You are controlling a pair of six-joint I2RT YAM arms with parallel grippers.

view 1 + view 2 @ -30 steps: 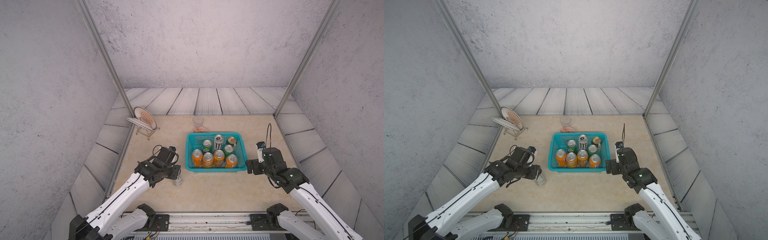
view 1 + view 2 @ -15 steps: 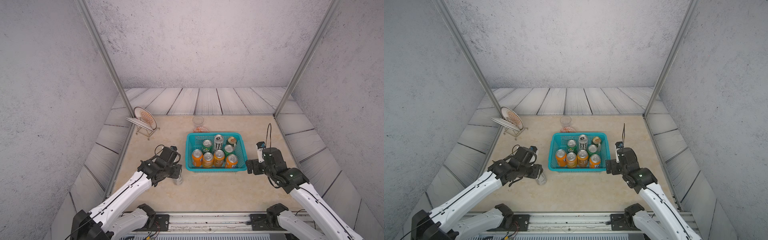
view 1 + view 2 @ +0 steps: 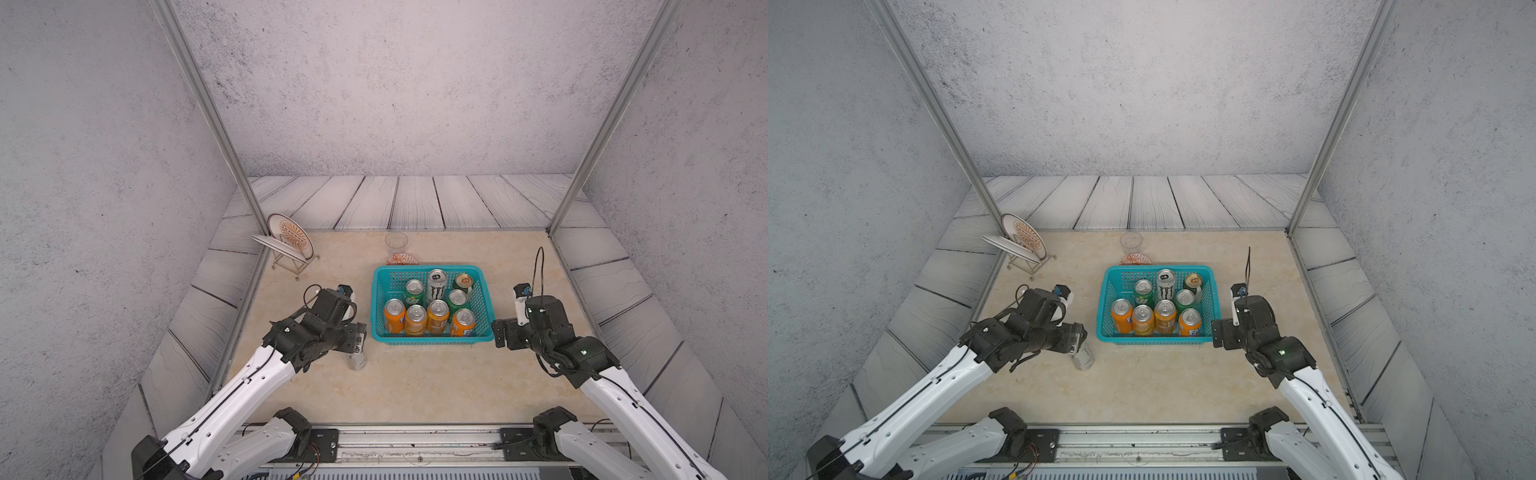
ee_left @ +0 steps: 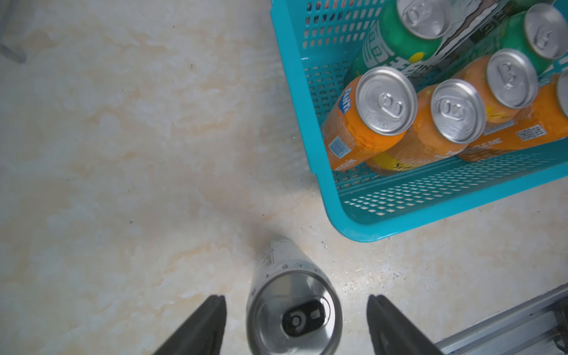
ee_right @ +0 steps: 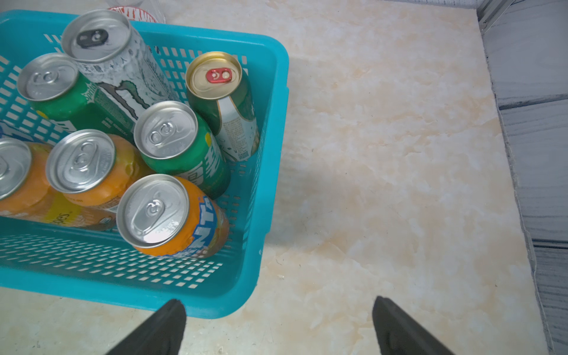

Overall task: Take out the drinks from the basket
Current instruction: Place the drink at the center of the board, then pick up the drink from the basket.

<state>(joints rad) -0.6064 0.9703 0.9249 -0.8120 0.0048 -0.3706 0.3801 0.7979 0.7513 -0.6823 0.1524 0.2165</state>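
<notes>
Changed: a second ago my left jaws were clamped on the tall silver can [image 4: 293, 316]; now they stand apart with a gap on each side of it, gripping nothing.
Tall silver can, place: out of the basket [image 3: 428, 337], on the bench [image 3: 415, 386] just off the basket's near left corner and not touching it.
Tall silver can, axis: upright, long axis vertical, lid with its dark tab facing up at my left wrist camera.
Right jaws: spread wide and empty, hanging off the basket's near right corner.
Basket: teal plastic, rectangular with rounded corners, mesh-perforated walls and floor; its long side runs across the bench.
Still inside: four orange cans [image 3: 415, 320] in the near row. Behind them are two green cans [image 3: 414, 291], a gold-topped can [image 5: 215, 76] with a red tab, and a taller silver-white can [image 3: 435, 286]. All stand upright, lids up.
Materials: smooth aluminium cans with dished lids; the bench is glossy, cream and marbled.
Hard to see: in both top views my left arm [image 3: 266, 374] covers the freed can's top, and its print is unreadable. The left wrist view cuts off its near rim.
Behind the basket: a clear glass cup [image 3: 396, 242] and a patterned bowl [image 3: 402, 259], the bowl partly hidden by the basket.
Far left corner: a wire plate rack [image 3: 291, 259] holding plates.
</notes>
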